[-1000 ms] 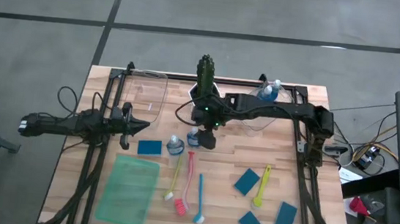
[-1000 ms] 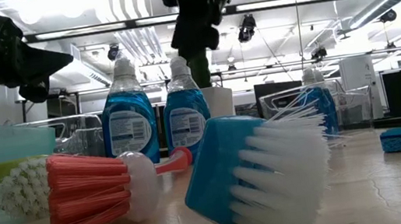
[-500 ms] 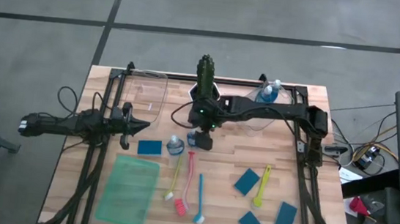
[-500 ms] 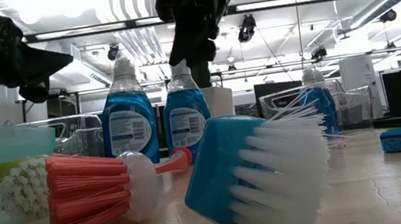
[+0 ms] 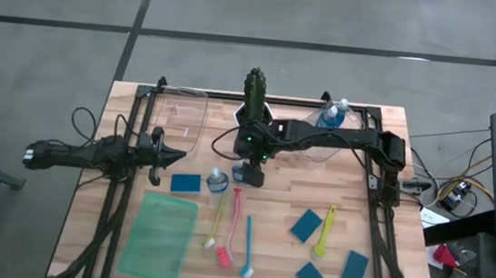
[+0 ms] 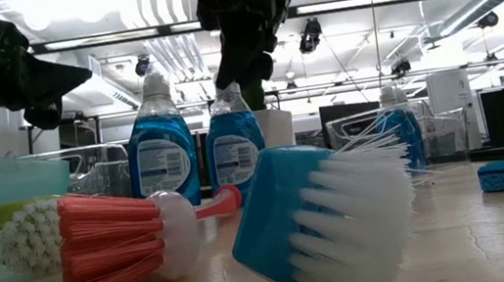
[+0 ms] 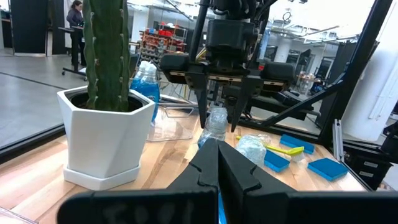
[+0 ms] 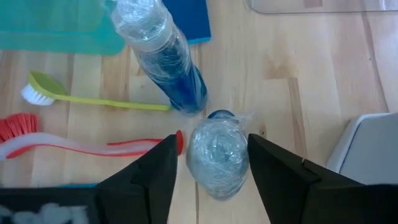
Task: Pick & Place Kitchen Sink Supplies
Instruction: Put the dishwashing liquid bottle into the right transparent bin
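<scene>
Two blue dish-soap bottles stand mid-table, and the right gripper [image 8: 208, 163] straddles the cap of the right-hand bottle [image 8: 217, 155] with fingers spread (not yet pinching), so next comes a squeeze and lift, while the left gripper [image 5: 166, 157] waits at the left, pressed together.

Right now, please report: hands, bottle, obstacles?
Right hand open, fingers astride the wrapped cap of a small blue bottle. Left hand shut, waiting at table left. Second blue bottle stands close beside.

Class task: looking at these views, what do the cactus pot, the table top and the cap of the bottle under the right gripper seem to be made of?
Cactus pot: smooth matte white with crisp hexagonal faces, probably ceramic or plastic.
Table top: light wood, shown by grain lines and plank seams.
Bottle cap between the right gripper fingers: wrapped in crinkled, glossy clear film, probably plastic; the cap's own material is hidden.
</scene>
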Tool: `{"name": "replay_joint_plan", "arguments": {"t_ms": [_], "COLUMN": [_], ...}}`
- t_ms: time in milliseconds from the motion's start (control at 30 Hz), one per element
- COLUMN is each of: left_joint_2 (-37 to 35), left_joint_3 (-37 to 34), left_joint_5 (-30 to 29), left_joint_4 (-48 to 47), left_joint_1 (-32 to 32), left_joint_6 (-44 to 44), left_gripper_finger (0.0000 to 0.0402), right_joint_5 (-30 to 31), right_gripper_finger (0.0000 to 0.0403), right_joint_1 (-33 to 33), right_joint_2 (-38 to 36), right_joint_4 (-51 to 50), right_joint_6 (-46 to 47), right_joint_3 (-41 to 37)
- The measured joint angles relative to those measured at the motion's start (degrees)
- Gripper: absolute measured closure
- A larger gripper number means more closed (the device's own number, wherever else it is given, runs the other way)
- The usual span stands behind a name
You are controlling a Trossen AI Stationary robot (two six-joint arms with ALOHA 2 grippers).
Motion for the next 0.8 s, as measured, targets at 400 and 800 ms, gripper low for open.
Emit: {"name": "replay_joint_plan", "arguments": {"t_ms": [400, 800], "left_joint_2": [0.0, -0.02], "left_joint_3": [0.0, 0.0], "left_joint_5": [0.0, 0.0], "left_joint_4": [0.0, 0.0], "left_joint_1": [0.04, 0.02], "left_joint_6": [0.0, 0.0], "left_gripper_finger": [0.0401, 0.0401], "right_joint_5": [0.24, 0.26], "right_gripper_finger": [0.0278, 0.0272], "right_joint_1": [0.02, 0.06], "right_joint_2": [-0.24, -5.0], "right_joint_4": [-0.01, -7.6], "right_joint_6": [3.69, 9.69], "right_joint_3": [-0.01, 2.77]}}
